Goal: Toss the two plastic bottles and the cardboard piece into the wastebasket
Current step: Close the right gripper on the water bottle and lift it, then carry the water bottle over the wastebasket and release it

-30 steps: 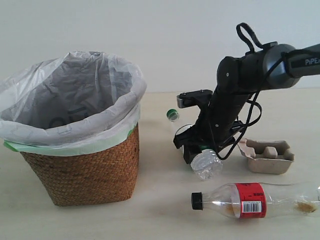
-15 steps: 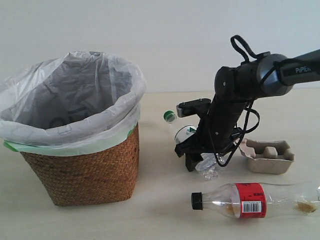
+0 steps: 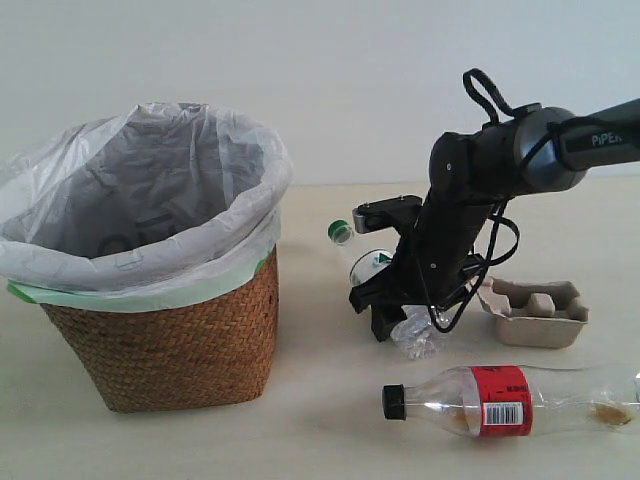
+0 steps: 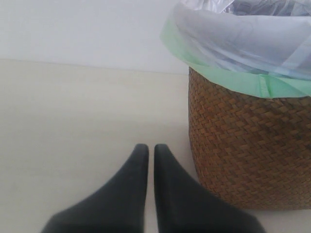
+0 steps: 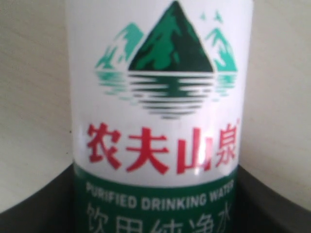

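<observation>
Wastebasket (image 3: pixel 165 345) of brown woven wicker, lined with a translucent white plastic bag (image 3: pixel 150 190) folded over its rim, stands on the left of the pale tabletop (image 3: pixel 320 420) in the exterior view. The dark right arm (image 3: pixel 480 170) reaches in from the right and bends down toward the middle of the tabletop. Nearest the camera lies the longer clear bottle (image 3: pixel 510 400), flat on its side, its black cap pointing toward the wastebasket and its red barcode label around its middle. The right end effector (image 3: pixel 398 310) is clamped on the shorter bottle (image 3: pixel 372 265), which lies on the tabletop with its green cap pointing to the back left and its crumpled base nearer the camera. The right wrist view shows the green-and-white mountain label close up, with dark fingers (image 5: pixel 34 213) on either side. The moulded pulp cardboard tray (image 3: pixel 535 312) sits just behind the long bottle, right of the arm. The left end effector (image 4: pixel 146 160) hovers over bare tabletop near the wastebasket's side, its fingers together, holding nothing.
</observation>
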Robot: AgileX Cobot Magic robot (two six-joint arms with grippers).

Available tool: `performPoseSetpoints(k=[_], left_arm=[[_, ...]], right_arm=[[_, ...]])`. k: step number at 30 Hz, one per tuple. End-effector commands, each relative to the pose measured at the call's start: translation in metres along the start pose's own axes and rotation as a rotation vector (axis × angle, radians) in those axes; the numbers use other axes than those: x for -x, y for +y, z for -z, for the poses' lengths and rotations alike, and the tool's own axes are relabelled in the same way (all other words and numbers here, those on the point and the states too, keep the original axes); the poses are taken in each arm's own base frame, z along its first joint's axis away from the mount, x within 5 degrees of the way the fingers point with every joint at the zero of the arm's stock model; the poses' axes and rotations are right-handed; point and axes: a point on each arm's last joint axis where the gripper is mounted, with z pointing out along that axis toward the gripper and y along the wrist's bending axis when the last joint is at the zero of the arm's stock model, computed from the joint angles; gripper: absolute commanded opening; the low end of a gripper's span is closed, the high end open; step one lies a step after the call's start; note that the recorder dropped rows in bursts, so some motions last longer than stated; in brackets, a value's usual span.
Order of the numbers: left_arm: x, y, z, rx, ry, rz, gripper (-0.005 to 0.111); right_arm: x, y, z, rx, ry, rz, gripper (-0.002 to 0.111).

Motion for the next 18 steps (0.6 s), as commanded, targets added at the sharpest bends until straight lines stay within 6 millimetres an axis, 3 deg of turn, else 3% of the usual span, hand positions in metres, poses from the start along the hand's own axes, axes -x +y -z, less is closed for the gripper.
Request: performPoseSetpoints(k=[1, 7, 8, 13, 15, 18], left_arm=[[-0.001, 0.0, 0.0, 0.003, -0.005, 0.001, 0.004], [-0.001, 0.0, 0.0, 0.003, -0.005, 0.001, 0.004], [-0.001, 0.0, 0.0, 0.003, -0.005, 0.001, 0.004], [-0.001, 0.0, 0.0, 0.003, -0.005, 0.001, 0.004], [-0.001, 0.0, 0.0, 0.003, -0.005, 0.001, 0.004], [-0.001, 0.0, 0.0, 0.003, -0.005, 0.001, 0.004]], right_arm=[[0.001, 0.001, -0.002, 0.009, 0.018, 0.0, 0.0], [0.012, 0.006, 0.034, 0.017, -0.089, -0.002, 0.0], [0.017, 0.008, 0.054, 0.01, -0.164, -0.02, 0.0], [0.025, 0.014, 0.111, -0.003, -0.366, -0.035, 0.0], [0.021, 0.016, 0.137, -0.02, -0.485, -0.048, 0.0], [0.006, 0.016, 0.155, -0.039, -0.654, -0.092, 0.0]])
